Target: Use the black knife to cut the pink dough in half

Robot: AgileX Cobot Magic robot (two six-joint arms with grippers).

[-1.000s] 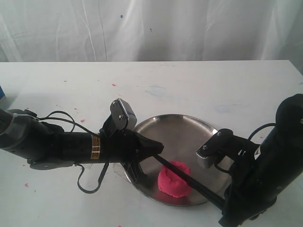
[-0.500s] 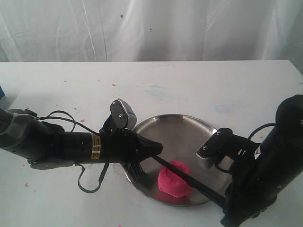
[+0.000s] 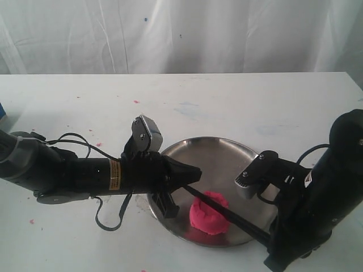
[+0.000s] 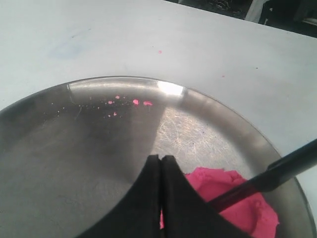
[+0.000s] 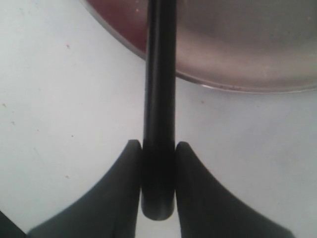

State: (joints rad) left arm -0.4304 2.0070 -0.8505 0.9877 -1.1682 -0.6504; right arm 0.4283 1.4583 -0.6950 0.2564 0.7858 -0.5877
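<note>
The pink dough [image 3: 209, 220] is one round lump on the near part of the steel plate [image 3: 212, 153]. The black knife [image 3: 238, 222] slants down across it from the right, its blade passing over the top of the lump [image 4: 233, 198]. My right gripper [image 5: 158, 148] is shut on the knife's handle [image 5: 159, 99] off the plate's near right rim. My left gripper [image 3: 195, 173] is shut and holds nothing; it hovers over the plate just left of the dough, its tips [image 4: 161, 159] pressed together beside the lump.
Tiny pink crumbs [image 4: 141, 102] lie on the plate's far side, and more specks dot the white table [image 3: 136, 102]. A white curtain hangs behind. A blue object [image 3: 2, 109] sits at the table's left edge.
My left gripper has slid a little to the right, further over the plate towards the dough. The knife and the right arm stay almost where they were.
</note>
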